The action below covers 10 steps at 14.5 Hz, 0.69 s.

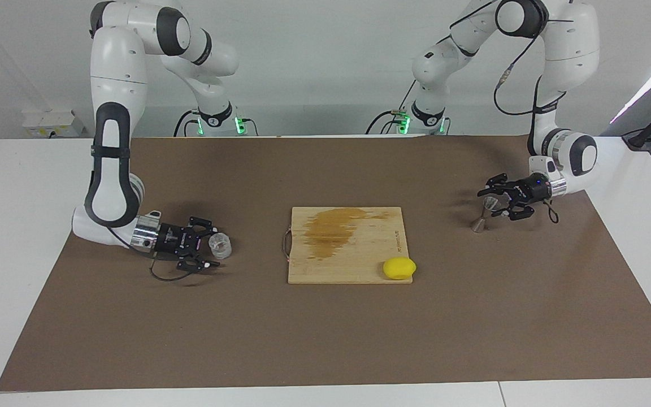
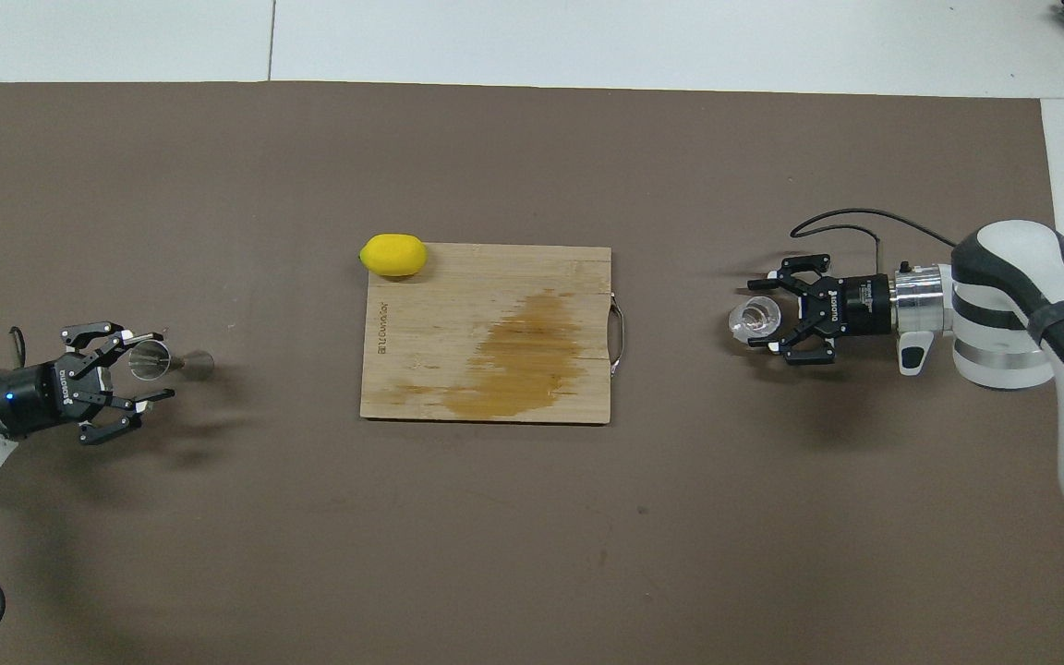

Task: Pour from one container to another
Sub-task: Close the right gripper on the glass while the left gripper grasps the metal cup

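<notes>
The small clear glass cup (image 2: 754, 319) stands on the brown mat toward the right arm's end of the table. My right gripper (image 2: 757, 316) lies low and level, open around the cup (image 1: 222, 244), a finger on each side. The metal hourglass jigger (image 2: 199, 363) stands upright toward the left arm's end. My left gripper (image 2: 158, 366) is level with its upper cone and still open. Its fingers flank that cone, with a gap showing on one side. In the facing view the left gripper (image 1: 490, 204) is at the top of the jigger (image 1: 478, 225).
A wooden cutting board (image 2: 486, 277) with a brownish stain lies at the middle of the mat. A yellow lemon (image 2: 393, 256) sits on the board's corner that is farther from the robots, toward the left arm's end. White table surrounds the mat.
</notes>
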Motion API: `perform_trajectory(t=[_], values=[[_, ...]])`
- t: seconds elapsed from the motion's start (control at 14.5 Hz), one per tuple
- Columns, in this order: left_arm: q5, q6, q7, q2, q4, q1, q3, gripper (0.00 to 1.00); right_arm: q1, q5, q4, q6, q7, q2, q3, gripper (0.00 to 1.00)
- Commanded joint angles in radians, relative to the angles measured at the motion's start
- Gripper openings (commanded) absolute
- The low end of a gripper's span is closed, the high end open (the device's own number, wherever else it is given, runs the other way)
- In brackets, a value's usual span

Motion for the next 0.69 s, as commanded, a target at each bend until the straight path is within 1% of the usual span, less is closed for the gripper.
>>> perform_trajectory(t=[0.0, 0.07, 0.14, 0.21, 0.34, 0.48, 0.62], values=[[-0.02, 0.008, 0.024, -0.008, -0.019, -0.01, 0.008, 0.54, 0.003, 0.026, -0.004, -0.007, 0.021, -0.006, 0.0, 0.86], [-0.021, 0.008, 0.024, -0.01, -0.019, -0.01, 0.008, 0.53, 0.003, 0.026, -0.005, -0.006, 0.021, -0.008, 0.0, 0.86], [-0.021, 0.007, 0.024, -0.01, -0.019, -0.01, 0.008, 0.49, 0.003, 0.028, -0.007, -0.004, 0.021, -0.008, 0.0, 0.86], [-0.021, 0.003, 0.024, -0.01, -0.018, -0.01, 0.008, 0.46, 0.003, 0.028, -0.013, -0.001, 0.021, -0.009, 0.0, 0.86], [-0.021, -0.006, 0.017, -0.01, -0.015, -0.01, 0.008, 0.46, 0.004, 0.028, -0.019, 0.001, 0.024, -0.017, 0.0, 0.86], [-0.021, -0.018, 0.005, -0.01, -0.009, -0.008, 0.008, 0.44, 0.004, 0.028, -0.021, 0.005, 0.022, -0.018, 0.0, 0.86], [-0.021, -0.027, -0.026, -0.01, -0.007, -0.01, 0.008, 0.43, 0.004, 0.028, -0.025, 0.007, 0.022, -0.018, 0.0, 0.85]])
